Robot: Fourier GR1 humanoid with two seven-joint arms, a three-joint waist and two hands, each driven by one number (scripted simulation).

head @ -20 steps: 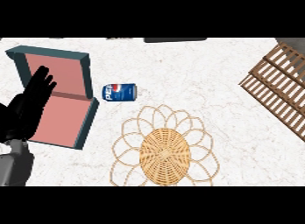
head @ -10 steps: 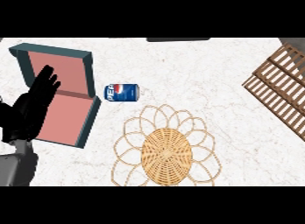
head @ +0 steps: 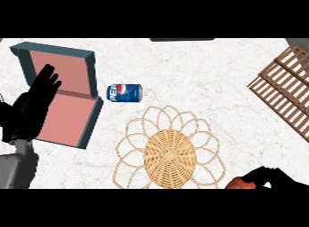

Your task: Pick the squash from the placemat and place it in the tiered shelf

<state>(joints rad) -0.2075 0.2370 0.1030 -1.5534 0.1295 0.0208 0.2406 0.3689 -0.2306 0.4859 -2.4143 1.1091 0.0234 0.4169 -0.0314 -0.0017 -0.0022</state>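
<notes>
A soda can (head: 124,92) lies on its side on the white marbled counter (head: 203,66), just right of the left hand (head: 34,106) and apart from it. An open teal box (head: 69,95) with a pink lining sits directly under and beside that hand, its raised lid toward the counter's far edge; the hand overlaps the box's left part.
</notes>
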